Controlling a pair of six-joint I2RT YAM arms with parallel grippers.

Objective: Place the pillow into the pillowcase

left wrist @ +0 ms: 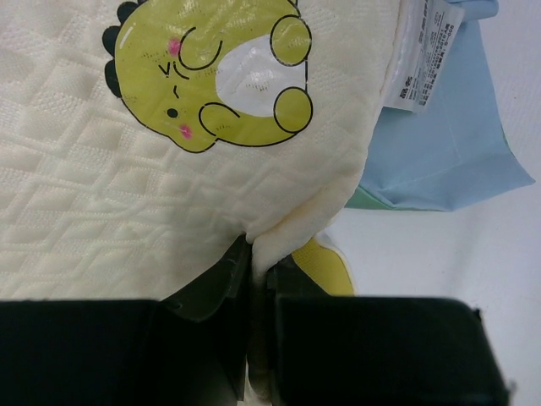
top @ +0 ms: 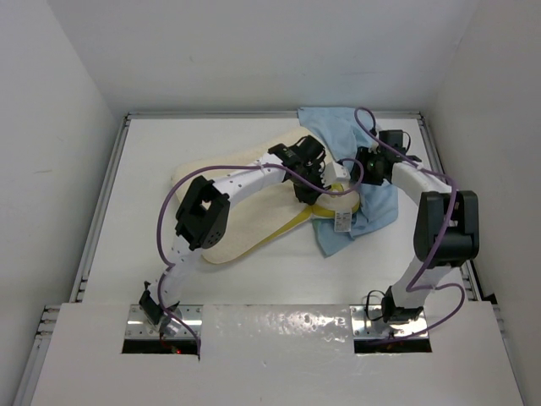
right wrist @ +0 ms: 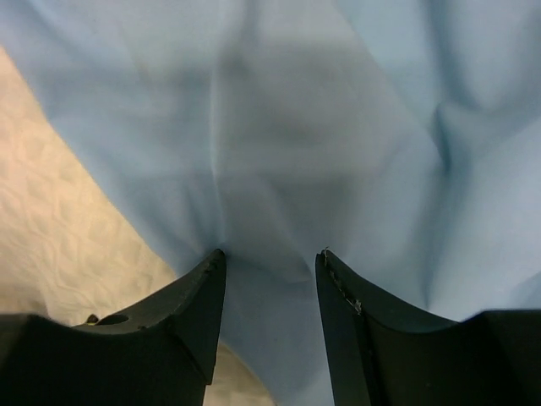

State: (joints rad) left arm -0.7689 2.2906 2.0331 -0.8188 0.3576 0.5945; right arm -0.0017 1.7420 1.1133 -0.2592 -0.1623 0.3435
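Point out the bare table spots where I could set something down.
Bare table: the near strip in front of the pillow, and the far-left corner behind it. Crowded at right-centre, where left gripper, right gripper and pillowcase meet.

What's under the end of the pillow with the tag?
The light blue pillowcase shows beneath the pillow there, sticking out past it. How far it reaches underneath is covered.

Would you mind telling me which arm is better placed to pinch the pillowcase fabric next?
Right, probably: the right gripper has open jaws against the blue pillowcase; the left gripper is shut on the edge of the pillow.
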